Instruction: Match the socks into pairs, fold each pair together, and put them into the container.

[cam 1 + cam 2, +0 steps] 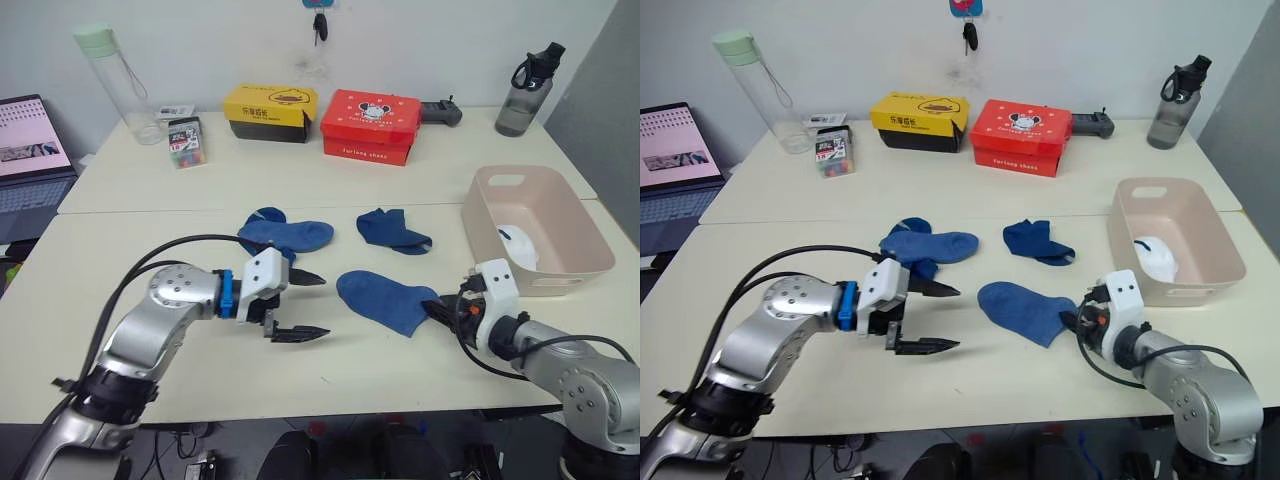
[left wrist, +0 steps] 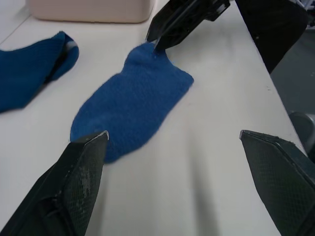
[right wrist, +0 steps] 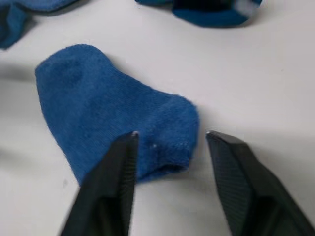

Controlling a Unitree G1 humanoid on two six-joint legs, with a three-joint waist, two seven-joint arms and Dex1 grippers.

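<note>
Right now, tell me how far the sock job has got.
Done: a white bundle already lies in the container, apparently the white pair. In hand: the right claw is open at the cuff end of the nearest blue sock, not yet gripping; the left claw hovers open beside it. Left: the blue socks at and lie unfolded on the table.

Four blue socks lie flat on the table; a white sock sits inside the pinkish container.
</note>
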